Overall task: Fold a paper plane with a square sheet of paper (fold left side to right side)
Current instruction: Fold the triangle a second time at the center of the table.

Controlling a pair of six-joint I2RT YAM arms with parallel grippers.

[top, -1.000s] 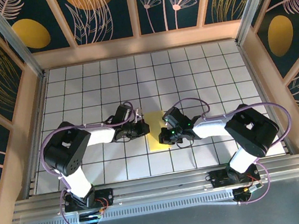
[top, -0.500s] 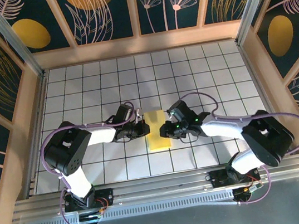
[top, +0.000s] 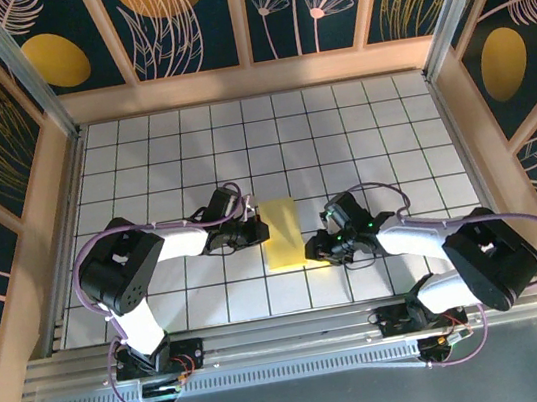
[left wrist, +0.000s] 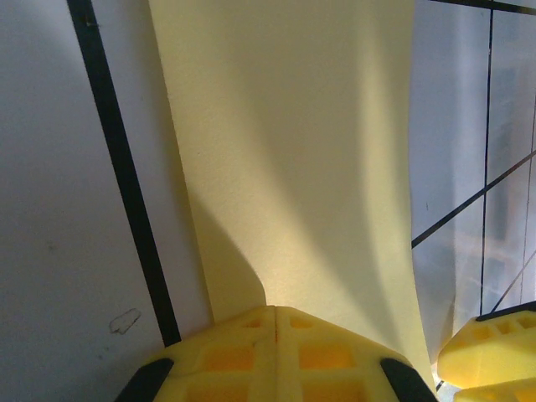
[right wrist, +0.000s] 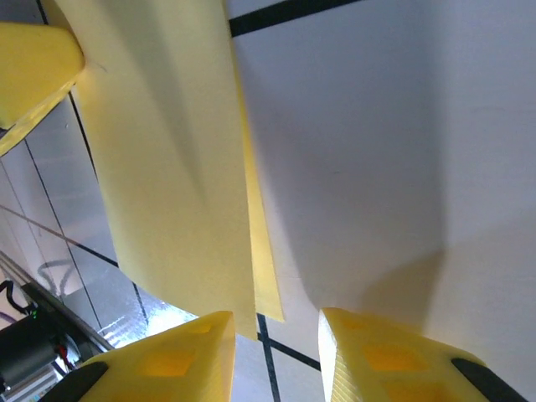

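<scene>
The square sheet of paper (top: 281, 232) lies folded into a pale-yellow upright rectangle at the middle of the grid. Its upper layer (right wrist: 167, 184) bows up off the lower one, whose edge peeks out on the right. My left gripper (top: 259, 231) is shut, and its joined tips (left wrist: 275, 311) rest at the paper's left edge (left wrist: 285, 167). My right gripper (top: 314, 248) sits at the paper's lower right corner. It is open (right wrist: 276, 322) with nothing between its fingers, and the paper's free edges end just ahead of its left finger (right wrist: 167, 352).
The white gridded table (top: 142, 169) is boxed in by wooden rails and dark patterned walls (top: 239, 3). An aluminium rail (top: 289, 334) runs along the near edge by both arm bases.
The right gripper has drawn back to the right and toward the near edge, off the paper, and more of the folded sheet now shows. The left gripper has stayed put.
</scene>
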